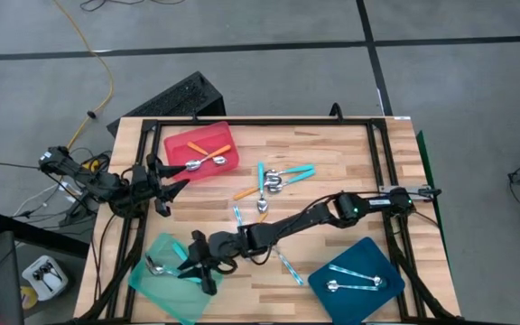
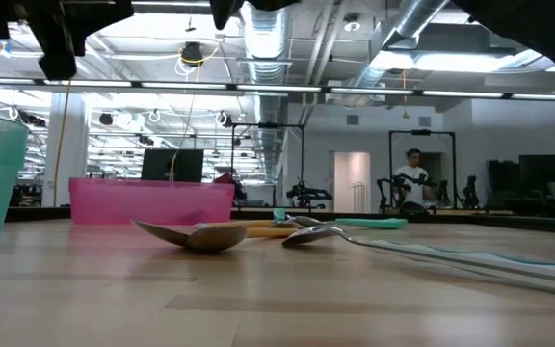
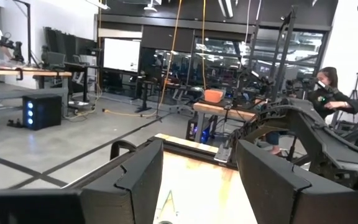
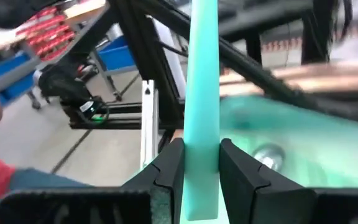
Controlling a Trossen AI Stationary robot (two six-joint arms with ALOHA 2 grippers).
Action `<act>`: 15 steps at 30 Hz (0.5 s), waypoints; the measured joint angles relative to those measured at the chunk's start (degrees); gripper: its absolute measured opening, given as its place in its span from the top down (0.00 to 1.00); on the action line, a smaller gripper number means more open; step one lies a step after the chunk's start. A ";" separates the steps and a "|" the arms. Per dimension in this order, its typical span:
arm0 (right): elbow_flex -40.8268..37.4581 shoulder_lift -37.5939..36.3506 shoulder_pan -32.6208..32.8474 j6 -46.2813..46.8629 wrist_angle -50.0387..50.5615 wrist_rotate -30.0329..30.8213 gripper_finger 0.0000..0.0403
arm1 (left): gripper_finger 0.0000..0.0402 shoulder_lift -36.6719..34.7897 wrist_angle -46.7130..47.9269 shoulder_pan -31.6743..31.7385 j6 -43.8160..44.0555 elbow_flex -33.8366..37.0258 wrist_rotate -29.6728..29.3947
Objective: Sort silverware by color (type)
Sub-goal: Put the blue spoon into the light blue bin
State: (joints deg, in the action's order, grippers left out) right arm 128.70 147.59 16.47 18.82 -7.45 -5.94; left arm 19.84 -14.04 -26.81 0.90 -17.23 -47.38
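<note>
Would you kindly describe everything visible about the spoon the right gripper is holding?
The spoon has a flat turquoise handle that looks like plastic. The right gripper is shut on that handle, which sticks out forward between its dark fingers. It hangs over the mint-green tray, where another spoon's shiny metal bowl already lies. Its own bowl is in view.

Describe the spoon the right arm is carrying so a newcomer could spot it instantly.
Find the mint-green tray at the table's near left corner. Over it hangs the right claw, shut on a turquoise-handled spoon. It is the only spoon off the table.
</note>
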 joint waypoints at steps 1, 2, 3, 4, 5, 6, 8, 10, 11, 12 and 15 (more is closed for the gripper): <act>0.00 0.00 -0.03 1.73 0.53 0.77 0.74 | 0.53 -0.01 0.00 0.00 0.27 0.00 0.00; 0.00 -0.02 -0.10 2.85 0.91 1.49 0.74 | 0.53 -0.01 0.00 0.00 0.34 0.00 -0.04; 0.00 -0.11 -0.11 3.41 1.61 2.24 0.74 | 0.53 0.00 0.00 0.00 0.39 0.00 -0.14; 0.00 -0.25 -0.13 3.90 2.41 3.12 0.74 | 0.53 0.00 0.00 0.00 0.46 0.00 -0.32; 0.00 -0.38 -0.15 4.84 3.53 4.34 0.74 | 0.53 0.00 0.00 0.00 0.72 0.00 -0.41; 0.00 -0.51 -0.15 6.31 4.46 5.58 0.74 | 0.53 -0.01 -0.01 0.00 1.03 0.00 -0.77; 0.25 -0.66 -0.25 10.48 6.90 6.50 0.74 | 0.53 0.00 -0.01 0.00 1.74 0.00 -1.73; 1.83 -0.64 -0.50 14.04 11.37 6.08 0.74 | 0.53 0.00 -0.02 0.00 1.93 0.00 -2.72; 2.65 -0.63 -0.55 15.30 13.56 6.03 0.74 | 0.53 0.00 -0.02 0.00 1.95 0.00 -2.98; 3.34 -0.63 -0.57 15.99 15.03 6.10 0.74 | 0.53 -0.01 -0.02 0.00 1.97 0.00 -2.99; 3.87 -0.83 -0.31 18.14 16.73 6.14 0.74 | 0.53 0.00 -0.41 0.00 1.97 0.00 -2.99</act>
State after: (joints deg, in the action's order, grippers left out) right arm 132.58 146.76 16.16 36.96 9.28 0.19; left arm 19.84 -14.45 -26.81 2.87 -17.23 -50.37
